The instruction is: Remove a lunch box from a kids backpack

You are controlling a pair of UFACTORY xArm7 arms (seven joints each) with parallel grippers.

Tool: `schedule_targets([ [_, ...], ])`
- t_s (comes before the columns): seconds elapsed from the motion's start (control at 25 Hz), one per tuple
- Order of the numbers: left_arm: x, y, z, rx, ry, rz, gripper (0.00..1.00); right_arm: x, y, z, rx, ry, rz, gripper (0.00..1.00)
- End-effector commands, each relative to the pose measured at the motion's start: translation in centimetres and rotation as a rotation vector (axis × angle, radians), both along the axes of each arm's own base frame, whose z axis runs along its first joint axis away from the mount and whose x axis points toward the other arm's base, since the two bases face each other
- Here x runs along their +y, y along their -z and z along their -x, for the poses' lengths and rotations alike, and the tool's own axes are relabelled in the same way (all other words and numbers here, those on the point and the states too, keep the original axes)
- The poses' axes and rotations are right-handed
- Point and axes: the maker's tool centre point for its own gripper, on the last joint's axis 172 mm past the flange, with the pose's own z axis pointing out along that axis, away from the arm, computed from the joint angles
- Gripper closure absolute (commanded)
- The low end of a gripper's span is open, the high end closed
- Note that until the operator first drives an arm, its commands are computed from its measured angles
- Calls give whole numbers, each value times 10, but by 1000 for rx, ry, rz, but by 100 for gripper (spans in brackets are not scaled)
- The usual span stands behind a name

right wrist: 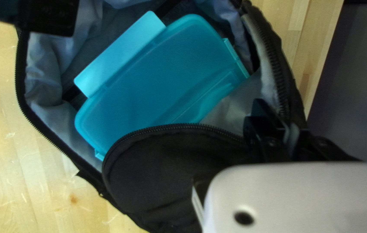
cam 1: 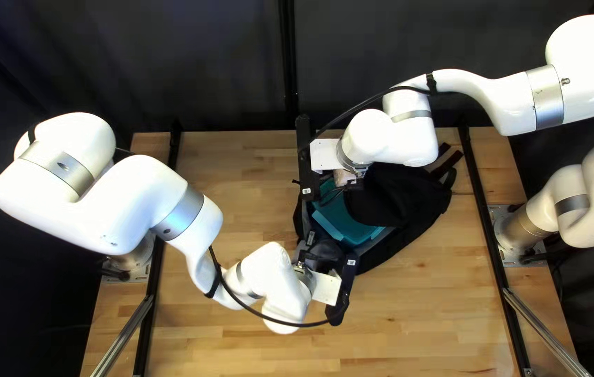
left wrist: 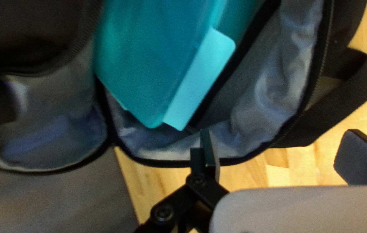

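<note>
In the top left view my left gripper is at the near side of the black backpack, and my right gripper is at its far side. The teal lunch box lies inside the unzipped backpack. Seen from the left wrist, my left gripper stands wide open by the bag's rim, with the lunch box ahead of it. From the right wrist, my right gripper is shut on the backpack's cloth near the zipper; the lunch box sits beside it, partly covered by the black flap.
A black strap loop sticks out from the bag over the wooden table. My left gripper also shows over the bag's rim in the right wrist view. Dark curtain hangs behind the table.
</note>
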Motion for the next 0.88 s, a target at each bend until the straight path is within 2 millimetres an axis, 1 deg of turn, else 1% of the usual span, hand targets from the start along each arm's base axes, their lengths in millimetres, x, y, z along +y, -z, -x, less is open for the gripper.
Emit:
schedule_targets([
  [0.04, 3, -15, -8, -18, 20, -50, 0, 0, -1, -1, -1, 0, 0, 100],
  [0.2, 5, -14, -20, -29, 34, -84, 0, 1, -1, 0, 0, 0, 0, 100],
  [0.36, 17, -13, -31, -36, 36, -113, 0, 1, -1, 1, 2, 0, 0, 100],
  [0.48, 22, -12, -35, -39, 36, -125, 0, 1, 0, 1, 3, 1, 0, 100],
  [0.6, 35, -2, -37, -28, 24, -127, 0, 1, -1, 1, 5, 1, -1, 100],
  [0.64, 42, 3, -37, -27, 19, -124, 0, 1, -1, 1, 6, 0, -1, 100],
  [0.72, 47, 6, -38, -27, 13, -120, 0, 1, 0, 1, 7, 0, 0, 100],
  [0.88, 49, 4, -41, -28, 12, -121, 0, 1, 2, 2, 11, -3, -1, 100],
])
